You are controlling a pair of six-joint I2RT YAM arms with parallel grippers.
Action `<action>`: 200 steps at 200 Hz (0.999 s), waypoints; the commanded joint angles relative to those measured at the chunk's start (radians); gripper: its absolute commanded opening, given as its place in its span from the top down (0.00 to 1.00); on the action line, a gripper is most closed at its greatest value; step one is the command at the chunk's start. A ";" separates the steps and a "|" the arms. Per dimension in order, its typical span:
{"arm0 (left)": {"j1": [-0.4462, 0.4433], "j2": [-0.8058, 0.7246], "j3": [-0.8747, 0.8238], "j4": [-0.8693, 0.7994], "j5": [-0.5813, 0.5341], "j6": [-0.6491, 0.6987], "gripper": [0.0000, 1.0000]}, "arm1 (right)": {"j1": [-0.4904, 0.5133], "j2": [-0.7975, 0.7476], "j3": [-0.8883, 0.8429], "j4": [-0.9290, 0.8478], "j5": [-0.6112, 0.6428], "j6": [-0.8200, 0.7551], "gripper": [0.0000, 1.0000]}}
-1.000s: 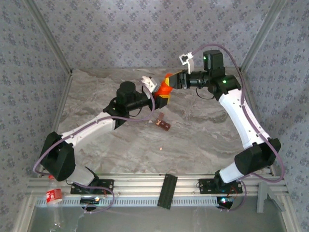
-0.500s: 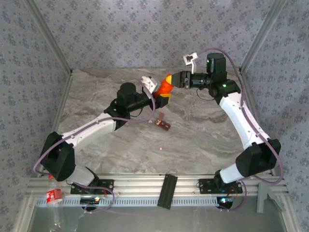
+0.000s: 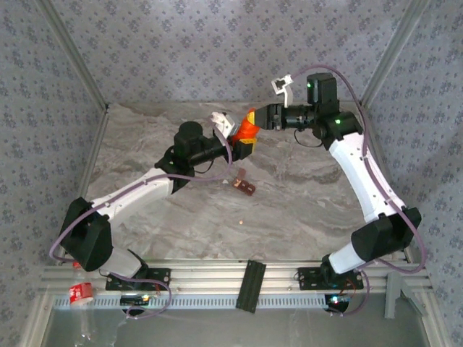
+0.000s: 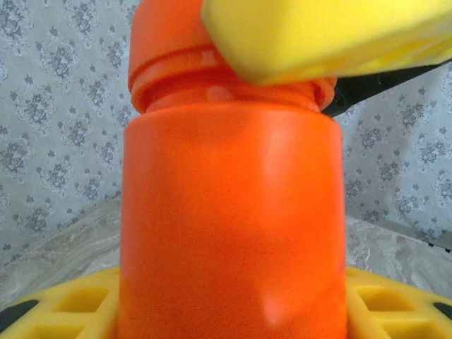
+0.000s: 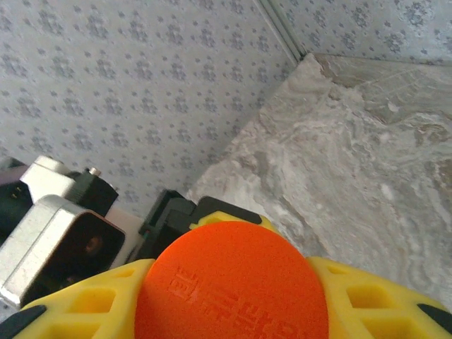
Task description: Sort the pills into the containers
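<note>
While both arms reach toward the far middle of the marbled grey stone-patterned table [image 3: 304, 195], they meet on one orange cylindrical plastic bottle [image 3: 248, 131], which is held up off the surface and tilted to the right. The left gripper [image 3: 240, 142] is clamped on the bottle's body. In the left wrist view its yellow lattice-moulded fingers [image 4: 70, 307] press against the lower sides of the orange wall [image 4: 233, 226], which stands upright and close to the lens. The right gripper [image 3: 262, 118] comes in from the right and is closed on the round orange cap [image 5: 233, 282]. In the right wrist view its yellow fingers [image 5: 367, 300] sit tight on either side of the cap's flat top, which carries raised lettering. One of those yellow fingers [image 4: 332, 35] lies across the cap [image 4: 169, 49] in the left wrist view, and the cap sits on the bottle's neck.

The small dark reddish-brown strip of joined box containers [image 3: 245, 185] lies on the table nearer than the bottle, apart from both grippers and roughly midway between the arms. One tiny pale pill [image 3: 240, 223] rests on the bare surface nearer again, well apart from the containers. Whether any pills lie inside the compartments cannot be told. A flat black rectangular bar [image 3: 251, 285] lies across the metal rail at the near edge, between the two arm bases.
</note>
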 commanded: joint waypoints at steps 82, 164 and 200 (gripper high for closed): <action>-0.003 -0.029 0.023 0.212 -0.057 -0.026 1.00 | 0.060 0.015 -0.087 0.044 -0.065 0.093 0.71; -0.002 -0.025 0.023 0.202 -0.080 -0.011 1.00 | 0.044 -0.040 -0.095 0.121 -0.030 0.176 0.45; -0.004 -0.024 0.026 0.198 -0.088 -0.006 1.00 | 0.038 -0.079 -0.093 0.113 -0.002 0.174 0.21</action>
